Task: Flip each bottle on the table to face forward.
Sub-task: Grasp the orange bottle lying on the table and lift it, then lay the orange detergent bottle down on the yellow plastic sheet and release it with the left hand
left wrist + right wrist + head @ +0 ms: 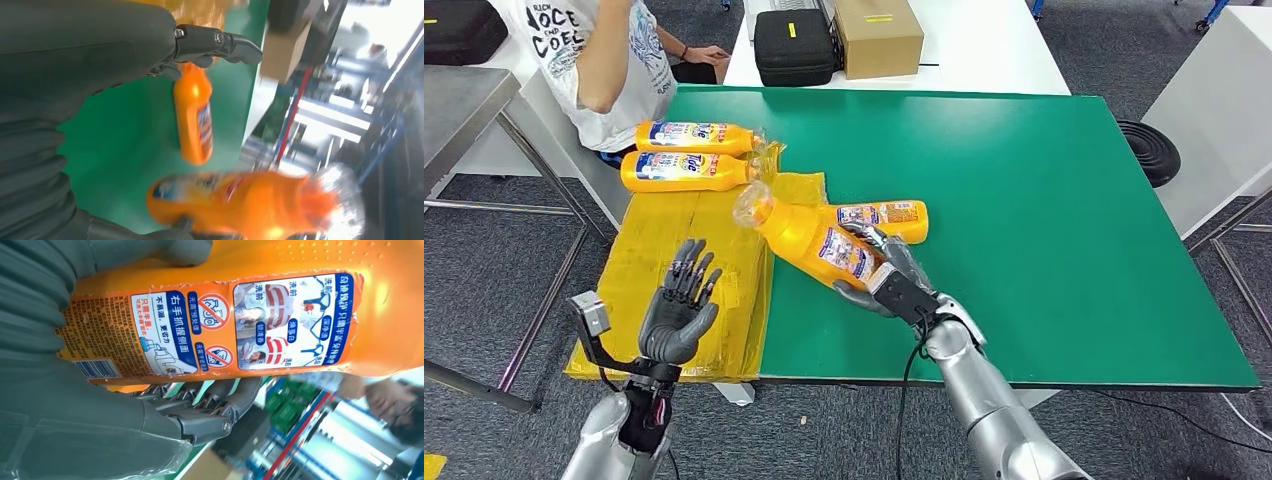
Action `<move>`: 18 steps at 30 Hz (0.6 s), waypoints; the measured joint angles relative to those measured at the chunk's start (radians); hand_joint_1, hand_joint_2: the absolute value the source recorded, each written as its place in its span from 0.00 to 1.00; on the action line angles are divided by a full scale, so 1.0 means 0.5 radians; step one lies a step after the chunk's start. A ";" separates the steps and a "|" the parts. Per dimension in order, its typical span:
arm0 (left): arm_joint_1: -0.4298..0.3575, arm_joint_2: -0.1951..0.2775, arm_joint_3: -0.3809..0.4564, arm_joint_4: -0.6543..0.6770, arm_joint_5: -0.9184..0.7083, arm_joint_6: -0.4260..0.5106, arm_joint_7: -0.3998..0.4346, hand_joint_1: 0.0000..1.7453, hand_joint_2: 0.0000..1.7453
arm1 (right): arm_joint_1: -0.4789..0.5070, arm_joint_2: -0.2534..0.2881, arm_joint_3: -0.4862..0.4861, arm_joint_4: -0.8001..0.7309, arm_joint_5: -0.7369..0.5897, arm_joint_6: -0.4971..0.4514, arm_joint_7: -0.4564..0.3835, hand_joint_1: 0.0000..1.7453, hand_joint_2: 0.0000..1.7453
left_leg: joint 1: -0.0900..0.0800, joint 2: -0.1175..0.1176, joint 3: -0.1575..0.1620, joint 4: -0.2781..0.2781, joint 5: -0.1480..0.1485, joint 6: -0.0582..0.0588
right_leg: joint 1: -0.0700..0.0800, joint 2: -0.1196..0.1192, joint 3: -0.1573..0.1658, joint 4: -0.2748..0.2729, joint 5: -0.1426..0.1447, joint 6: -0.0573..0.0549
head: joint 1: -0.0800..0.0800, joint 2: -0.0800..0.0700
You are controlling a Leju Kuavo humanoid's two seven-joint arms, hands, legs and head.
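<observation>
My right hand (882,272) grips an orange detergent bottle (809,240) by its lower body, tilted over the green table (1044,220) with its clear-wrapped cap toward the left. Its back label (225,325) faces the right wrist camera, fingers (200,410) curled under it. A second orange bottle (886,215) lies on the table just behind, back label up; the left wrist view shows this lying bottle (195,120) and the held bottle (235,200). Two more bottles (692,136) (686,170) lie on the yellow sheet (664,260), front labels up. My left hand (679,305) hovers open over that sheet.
A person in a white T-shirt (604,60) sits at the table's far left corner. Behind the table a white desk carries a black case (794,45) and a cardboard box (879,35). A black round object (1149,150) lies on the floor at right.
</observation>
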 joint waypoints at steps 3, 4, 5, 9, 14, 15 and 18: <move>-0.051 -0.002 -0.069 0.056 -0.026 -0.035 0.001 0.00 1.00 | 0.006 0.055 0.071 0.017 -0.037 0.047 -0.002 1.00 1.00 | 0.000 0.000 0.000 0.000 0.000 0.000 | 0.000 0.000 0.000 0.000 0.000 0.000 | 0.000 0.000; -0.069 -0.003 -0.090 0.072 -0.037 -0.037 -0.001 0.00 1.00 | 0.007 0.074 0.098 0.027 -0.048 0.054 -0.002 1.00 1.00 | 0.000 0.000 0.000 0.000 0.000 0.000 | 0.000 0.000 0.000 0.000 0.000 0.000 | 0.000 0.000; -0.084 -0.005 -0.109 0.085 -0.044 -0.037 -0.003 0.00 1.00 | 0.007 0.089 0.122 0.036 -0.056 0.055 -0.002 1.00 1.00 | 0.000 0.000 0.000 0.000 0.000 0.000 | 0.000 0.000 0.000 0.000 0.000 0.000 | 0.000 0.000; -0.119 -0.007 -0.152 0.123 -0.060 -0.027 -0.007 0.00 1.00 | 0.008 0.122 0.186 0.066 -0.085 0.064 -0.003 1.00 1.00 | 0.000 0.000 0.000 0.000 0.000 0.000 | 0.000 0.000 0.000 0.000 0.000 0.000 | 0.000 0.000; -0.153 -0.008 -0.199 0.153 -0.122 0.041 -0.011 0.00 1.00 | 0.007 0.161 0.286 0.096 -0.164 0.178 -0.003 1.00 1.00 | 0.000 0.000 0.000 0.000 0.000 0.000 | 0.000 0.000 0.000 0.000 0.000 0.000 | 0.000 0.000; -0.160 -0.008 -0.209 0.158 -0.129 0.051 -0.014 0.00 1.00 | 0.007 0.174 0.310 0.103 -0.184 0.198 -0.003 1.00 1.00 | 0.000 0.000 0.000 0.000 0.000 0.000 | 0.000 0.000 -0.001 0.000 0.000 0.000 | 0.000 0.000; -0.173 -0.009 -0.236 0.171 -0.136 0.069 -0.031 0.00 1.00 | 0.006 0.202 0.371 0.132 -0.239 0.250 -0.002 1.00 1.00 | 0.001 0.000 0.000 0.000 0.000 0.000 | 0.000 0.000 -0.001 0.000 0.000 0.000 | 0.000 0.000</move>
